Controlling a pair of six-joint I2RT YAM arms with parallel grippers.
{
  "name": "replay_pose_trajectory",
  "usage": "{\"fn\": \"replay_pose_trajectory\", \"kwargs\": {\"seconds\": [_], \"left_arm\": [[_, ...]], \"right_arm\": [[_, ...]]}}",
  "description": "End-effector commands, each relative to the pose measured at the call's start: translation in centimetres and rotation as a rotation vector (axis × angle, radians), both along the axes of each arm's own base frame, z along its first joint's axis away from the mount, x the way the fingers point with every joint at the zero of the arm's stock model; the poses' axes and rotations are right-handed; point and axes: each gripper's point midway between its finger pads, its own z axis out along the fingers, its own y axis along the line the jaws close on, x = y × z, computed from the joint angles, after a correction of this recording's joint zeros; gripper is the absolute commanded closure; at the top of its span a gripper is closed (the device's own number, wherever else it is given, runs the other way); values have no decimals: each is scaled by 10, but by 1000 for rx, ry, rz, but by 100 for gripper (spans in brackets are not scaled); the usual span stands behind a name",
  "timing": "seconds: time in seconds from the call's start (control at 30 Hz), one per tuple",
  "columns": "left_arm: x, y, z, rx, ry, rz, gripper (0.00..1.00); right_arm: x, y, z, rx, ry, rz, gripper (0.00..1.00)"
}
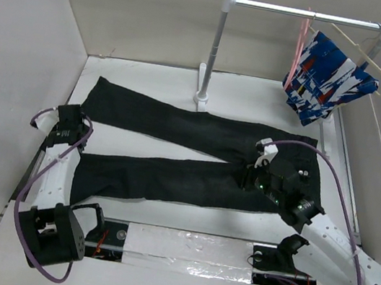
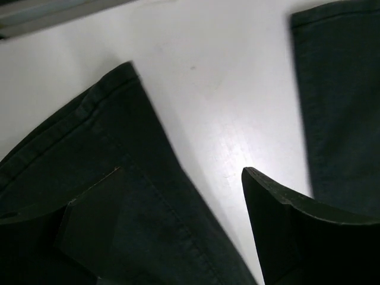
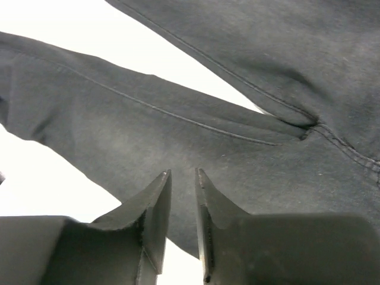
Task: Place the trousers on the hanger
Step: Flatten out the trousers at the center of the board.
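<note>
The black trousers (image 1: 178, 127) lie flat on the white table, waist to the right and both legs pointing left. The pink hanger (image 1: 299, 44) hangs on the rail at the back right, apart from both grippers. My left gripper (image 1: 74, 123) is open at the leg cuffs. In the left wrist view it (image 2: 184, 184) has one finger over the near leg's cuff (image 2: 89, 148) and the other over bare table. My right gripper (image 1: 248, 175) hovers low over the near leg by the crotch seam (image 3: 309, 127). Its jaws (image 3: 182, 173) are almost closed, with nothing between them.
A white clothes rack (image 1: 215, 51) stands at the back of the table. A cream hanger (image 1: 378, 68) with a blue, white and red patterned garment (image 1: 330, 74) hangs next to the pink one. White walls enclose the table on the left, back and right.
</note>
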Motion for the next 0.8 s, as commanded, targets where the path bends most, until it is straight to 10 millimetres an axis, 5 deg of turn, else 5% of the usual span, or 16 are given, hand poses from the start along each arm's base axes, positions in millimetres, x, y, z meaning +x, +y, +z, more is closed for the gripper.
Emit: {"fn": "replay_pose_trajectory", "kwargs": {"seconds": [0.0, 0.13, 0.3, 0.4, 0.43, 0.47, 0.77], "left_arm": [[-22, -1, -26, -34, 65, 49, 23], [-24, 1, -52, -48, 168, 52, 27], [-10, 16, -71, -23, 236, 108, 36], [1, 17, -82, -45, 272, 98, 64], [4, 17, -84, -50, 278, 95, 85], [10, 18, -84, -51, 268, 89, 95], [116, 23, -25, -23, 58, -33, 100]], "right_arm": [[-8, 6, 14, 52, -44, 31, 66], [-15, 2, 13, 40, -40, 38, 47], [-18, -2, 10, 37, -38, 36, 42], [-18, -4, 8, 30, -39, 25, 42], [-18, -5, 7, 28, -39, 21, 42], [-17, -6, 7, 26, -41, 15, 42], [1, -15, -8, -38, -7, -80, 52]]}}
